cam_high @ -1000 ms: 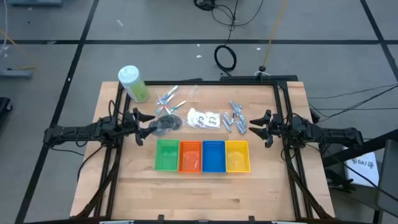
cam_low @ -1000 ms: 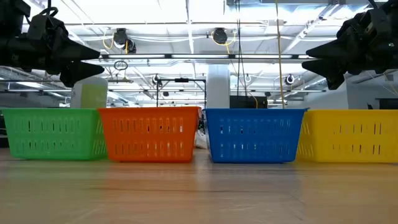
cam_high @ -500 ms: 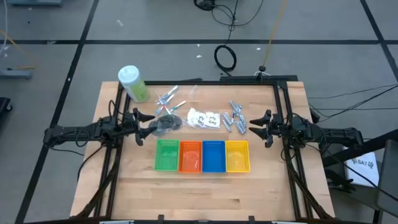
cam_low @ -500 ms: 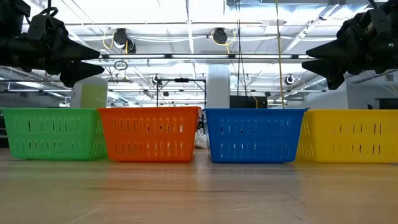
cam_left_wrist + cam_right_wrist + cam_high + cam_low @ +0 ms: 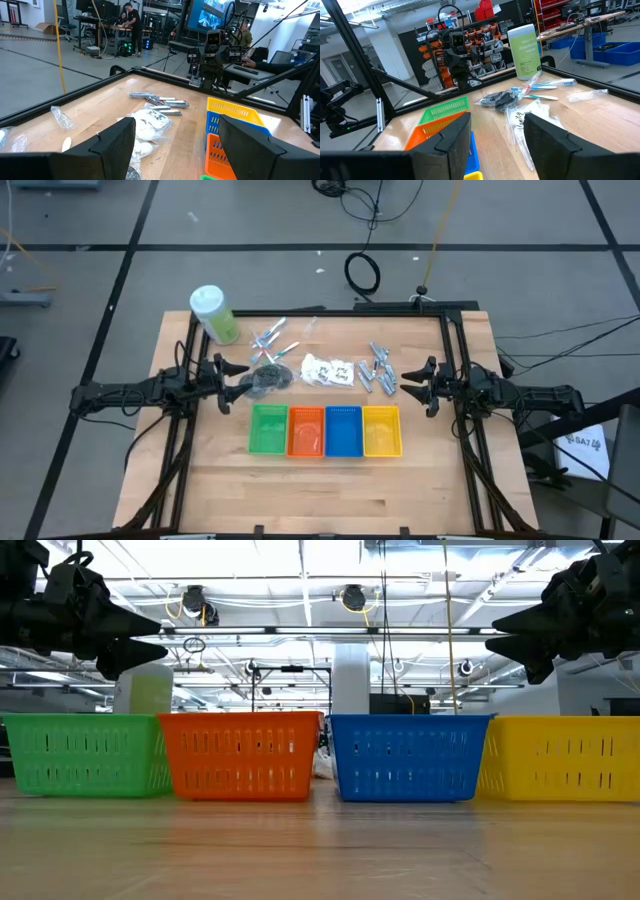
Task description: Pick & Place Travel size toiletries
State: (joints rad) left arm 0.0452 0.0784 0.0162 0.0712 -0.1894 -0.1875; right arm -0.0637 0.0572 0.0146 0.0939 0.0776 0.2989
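Note:
The travel size toiletries lie in a row on the far half of the wooden table (image 5: 320, 490). From left to right they are a dark clear pouch with thin toothbrush-like sticks (image 5: 272, 340) behind it, white packets (image 5: 330, 370) and short silver tubes (image 5: 378, 372). My left gripper (image 5: 240, 380) hovers open and level at the table's left side, its tips close to the pouch. My right gripper (image 5: 412, 384) hovers open and level at the right side, just right of the tubes. Neither gripper has anything between its fingers. The left wrist view shows the packets (image 5: 147, 125) and tubes (image 5: 160, 102). The right wrist view shows the pouch (image 5: 500, 100).
Green (image 5: 268, 429), orange (image 5: 305, 430), blue (image 5: 343, 430) and yellow (image 5: 381, 430) bins stand side by side nearer than the toiletries. A large pale-green bottle (image 5: 213, 313) with a white cap stands at the far left corner. Bare wood lies toward the near edge. People work at desks beyond the table.

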